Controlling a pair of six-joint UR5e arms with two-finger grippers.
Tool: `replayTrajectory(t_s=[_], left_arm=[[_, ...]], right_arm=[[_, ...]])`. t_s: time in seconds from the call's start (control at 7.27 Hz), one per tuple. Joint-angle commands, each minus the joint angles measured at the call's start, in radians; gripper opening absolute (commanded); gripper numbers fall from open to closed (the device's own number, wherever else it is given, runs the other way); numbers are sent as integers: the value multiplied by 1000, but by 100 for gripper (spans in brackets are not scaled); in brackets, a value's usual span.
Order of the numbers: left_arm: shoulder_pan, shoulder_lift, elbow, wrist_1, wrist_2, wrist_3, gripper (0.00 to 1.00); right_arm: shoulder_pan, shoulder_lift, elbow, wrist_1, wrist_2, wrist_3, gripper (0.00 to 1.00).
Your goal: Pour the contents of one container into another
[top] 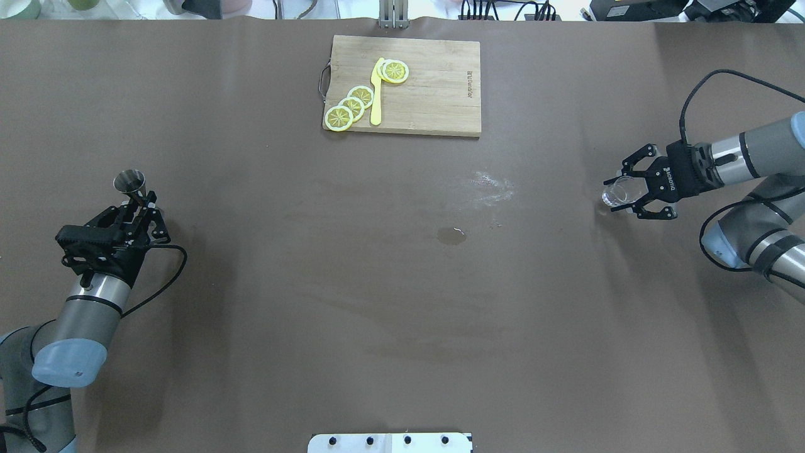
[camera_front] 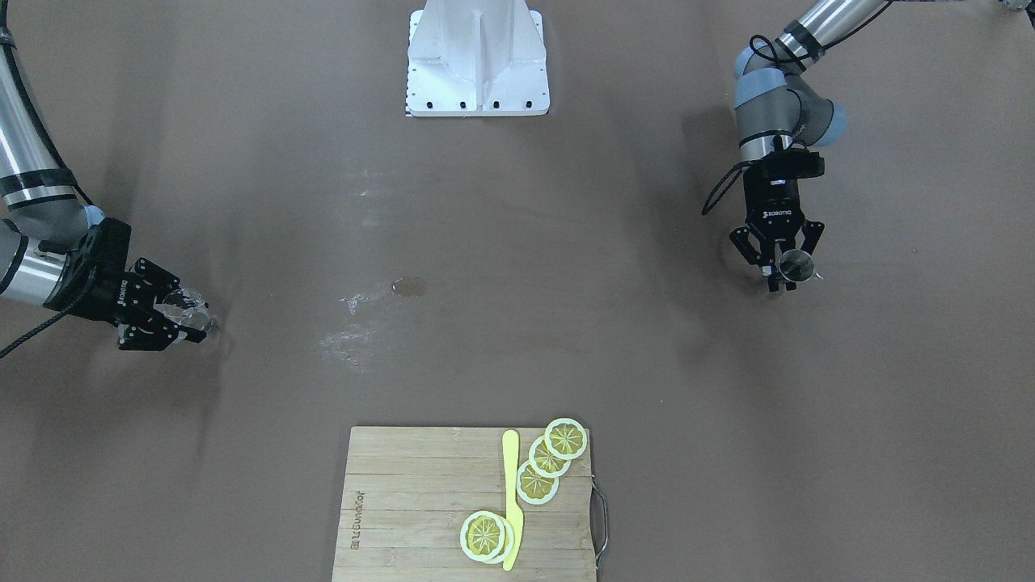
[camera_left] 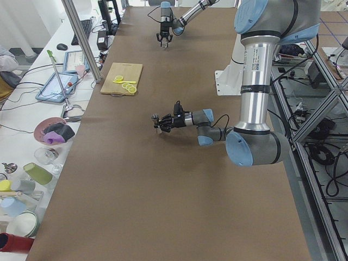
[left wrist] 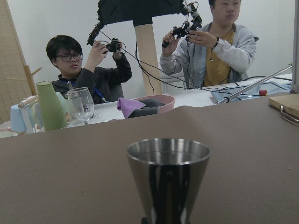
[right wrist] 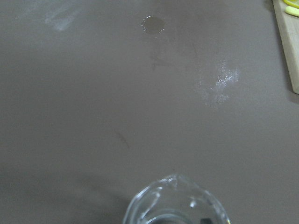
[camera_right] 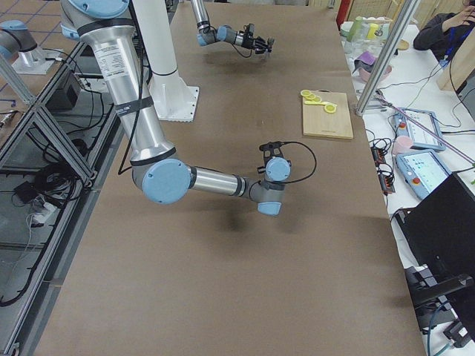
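The brown table (top: 402, 283) is carrying everything, with the two arms reaching over opposite ends of it, well apart. The wooden cutting board (top: 434, 88) is lying at the far edge, beyond both grippers and roughly between them. The left gripper (top: 141, 206) is closing its fingers on the narrow lower part of the steel jigger (top: 131, 184), holding it clamped and upright, so the jigger's open upper cone is standing just past the fingertips (the left wrist view is showing that cone filling the bottom centre of its frame, rim level). The right gripper (top: 629, 192) is pointing in toward the table's middle with its fingers spread around the clear glass tumbler (top: 618, 192) and pressing on its sides, so the tumbler is sitting clamped between the fingers, its mouth reaching just beyond the tips; the right wrist view is catching only the glass rim at its lower edge, with bare table ahead of it. On the board, a yellow knife (top: 376, 94) is lying crosswise with lemon slices (top: 361, 95) overlapping on either side of it. Between the two grippers, nearer the right one, a white smear (top: 487, 189) is marking the table, and a small wet spot (top: 451, 236) is lying just beside it.
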Motion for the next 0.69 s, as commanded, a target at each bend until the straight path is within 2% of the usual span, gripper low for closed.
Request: replayTrajectory(t_s=[0.0, 0.14, 0.28, 0.55], left_arm=[[22, 3, -20, 132, 45, -184, 0], [43, 2, -20, 192, 112, -283, 0], [46, 3, -27, 204, 123, -355, 0], [72, 2, -31, 204, 145, -363, 0]], right_arm=[[-30, 7, 3, 0, 34, 53, 0], [-48, 7, 8, -1, 52, 93, 0], [-63, 6, 11, -3, 60, 120, 0], [-74, -1, 14, -9, 126, 189, 0]])
